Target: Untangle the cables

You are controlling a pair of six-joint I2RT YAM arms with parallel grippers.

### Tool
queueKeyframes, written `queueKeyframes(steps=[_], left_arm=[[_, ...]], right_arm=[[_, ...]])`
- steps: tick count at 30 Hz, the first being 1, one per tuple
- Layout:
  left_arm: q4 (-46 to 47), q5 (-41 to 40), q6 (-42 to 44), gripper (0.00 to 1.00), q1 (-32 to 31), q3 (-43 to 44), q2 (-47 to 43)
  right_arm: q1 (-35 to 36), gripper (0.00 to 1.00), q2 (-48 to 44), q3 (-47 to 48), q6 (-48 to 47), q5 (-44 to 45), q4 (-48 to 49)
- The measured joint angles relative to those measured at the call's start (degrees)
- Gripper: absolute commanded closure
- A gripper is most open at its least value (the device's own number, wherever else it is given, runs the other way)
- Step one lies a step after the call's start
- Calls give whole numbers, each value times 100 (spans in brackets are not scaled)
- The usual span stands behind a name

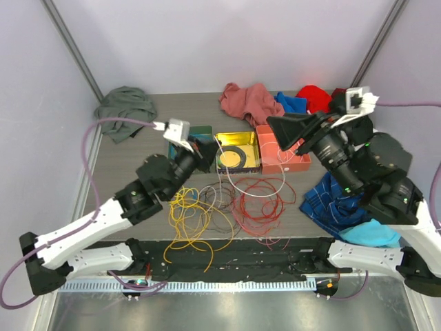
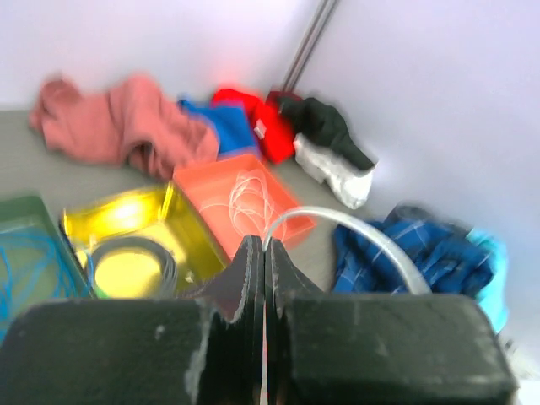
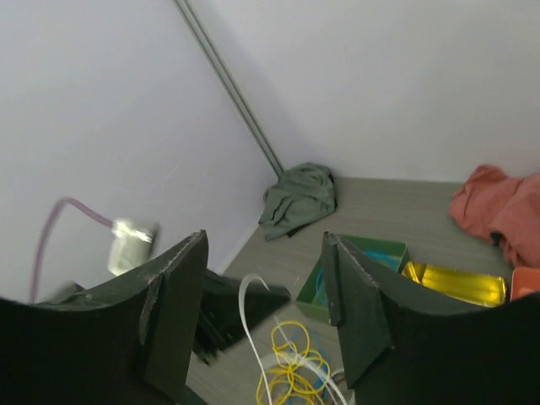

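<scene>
The cables lie in loose loops on the table in front of the trays: yellow [image 1: 189,215], red [image 1: 260,205], dark brown [image 1: 218,200] and white [image 1: 238,187]. My left gripper [image 1: 210,146] is shut on the white cable [image 2: 363,228], which arcs out of the closed fingertips [image 2: 264,245] to the right. My right gripper [image 1: 279,134] hangs open and empty above the orange tray [image 1: 279,164]. In the right wrist view it [image 3: 263,239] frames the white cable [image 3: 246,295] and yellow loops [image 3: 291,371] lower down. A blue cable [image 2: 25,261] lies in the green tray.
Green tray [image 1: 202,129], yellow tray [image 1: 249,141] with a black coiled ring [image 1: 233,153], and the orange tray with thin white wire [image 2: 249,198] stand mid-table. Cloths lie around: grey-green [image 1: 126,105], pink [image 1: 249,100], red and blue [image 1: 306,100], plaid [image 1: 337,200]. Walls enclose three sides.
</scene>
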Motion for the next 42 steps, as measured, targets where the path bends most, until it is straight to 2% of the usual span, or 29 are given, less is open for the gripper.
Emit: queueKeyframes(steps=[4, 8, 13, 24, 37, 39, 40, 41, 42], left_arm=[[-1012, 68, 197, 100, 0, 1624, -33], [-1965, 238, 387, 100, 0, 3506, 315], [-2511, 378, 636, 100, 0, 4948, 796], [-3211, 424, 1117, 100, 0, 6642, 1825], [-3296, 649, 1182, 100, 0, 7012, 2061], [-3296, 688, 1178, 100, 0, 7047, 2068], [-3298, 708, 1176, 100, 0, 7060, 2068], [-3296, 715, 1174, 100, 0, 7071, 2068], [-3298, 723, 1172, 100, 0, 7082, 2068]], right_arm=[[0, 32, -249, -931, 208, -4, 39], [0, 34, -472, -2037, 426, -96, 131], [0, 34, -487, -2983, 588, -389, 319], [0, 34, -354, -3482, 695, -1226, 1353], [2, 35, 479, -3829, 715, -1661, 2094], [2, 42, 688, -3829, 710, -1657, 2245], [2, 50, 765, -3829, 704, -1646, 2293], [2, 72, 850, -3829, 699, -1617, 2341], [2, 81, 933, -3829, 693, -1582, 2387]])
